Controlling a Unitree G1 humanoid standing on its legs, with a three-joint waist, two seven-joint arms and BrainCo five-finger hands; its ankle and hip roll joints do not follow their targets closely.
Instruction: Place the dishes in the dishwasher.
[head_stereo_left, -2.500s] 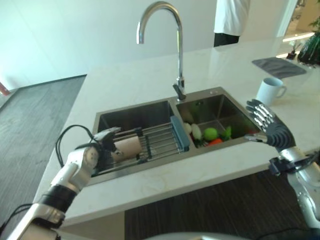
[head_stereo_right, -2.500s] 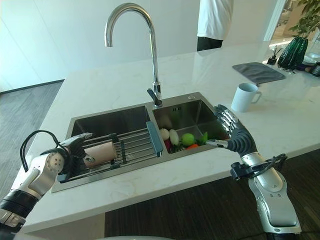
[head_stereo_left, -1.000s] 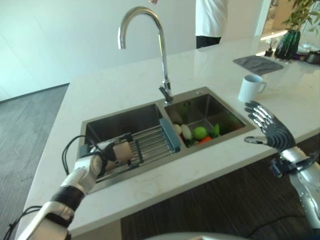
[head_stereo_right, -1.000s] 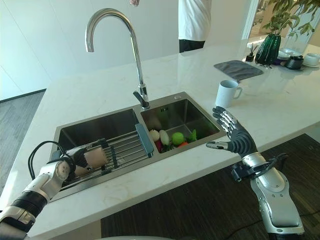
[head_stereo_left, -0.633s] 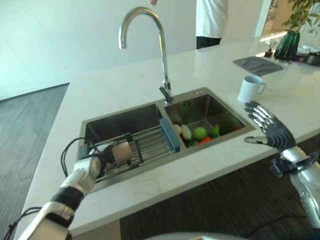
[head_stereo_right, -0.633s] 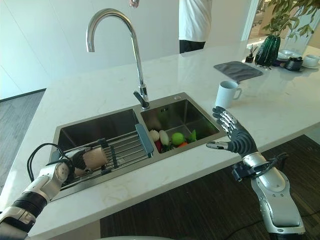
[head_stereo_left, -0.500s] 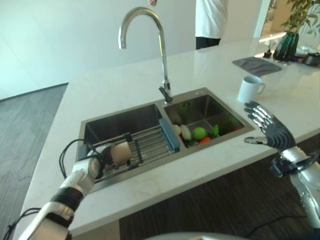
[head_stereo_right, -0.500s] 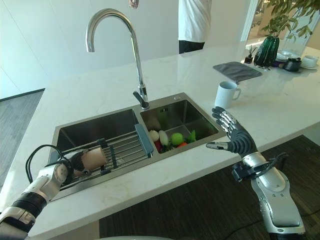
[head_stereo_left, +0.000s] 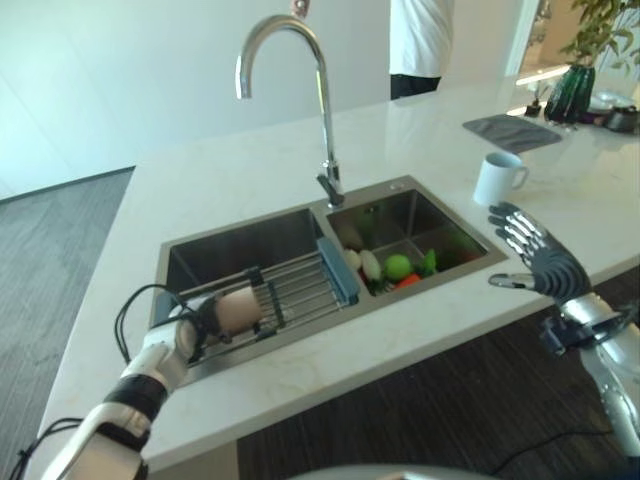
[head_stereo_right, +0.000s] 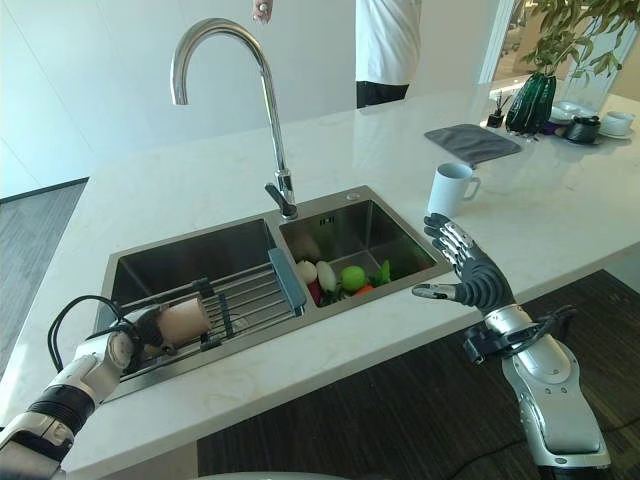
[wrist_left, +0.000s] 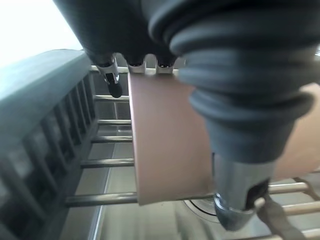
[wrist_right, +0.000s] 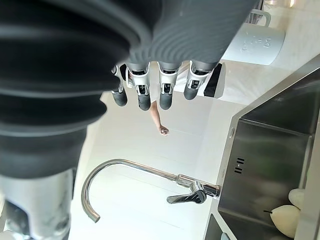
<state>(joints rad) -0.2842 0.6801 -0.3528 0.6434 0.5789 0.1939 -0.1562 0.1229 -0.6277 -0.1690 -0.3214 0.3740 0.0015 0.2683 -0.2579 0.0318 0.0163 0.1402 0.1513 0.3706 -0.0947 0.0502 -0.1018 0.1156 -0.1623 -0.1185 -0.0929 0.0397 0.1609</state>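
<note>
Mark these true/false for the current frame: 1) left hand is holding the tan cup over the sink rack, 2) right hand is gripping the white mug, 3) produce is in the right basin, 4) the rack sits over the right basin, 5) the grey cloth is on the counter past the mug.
1) True. The left hand is curled round the tan cup, just above the wire rack.
2) False. The right hand is open with spread fingers, hovering at the counter edge, apart from the white mug.
3) True. The green, white and orange produce lies in the right basin.
4) False. The rack spans the left basin.
5) True. The grey cloth lies on the counter beyond the mug.
</note>
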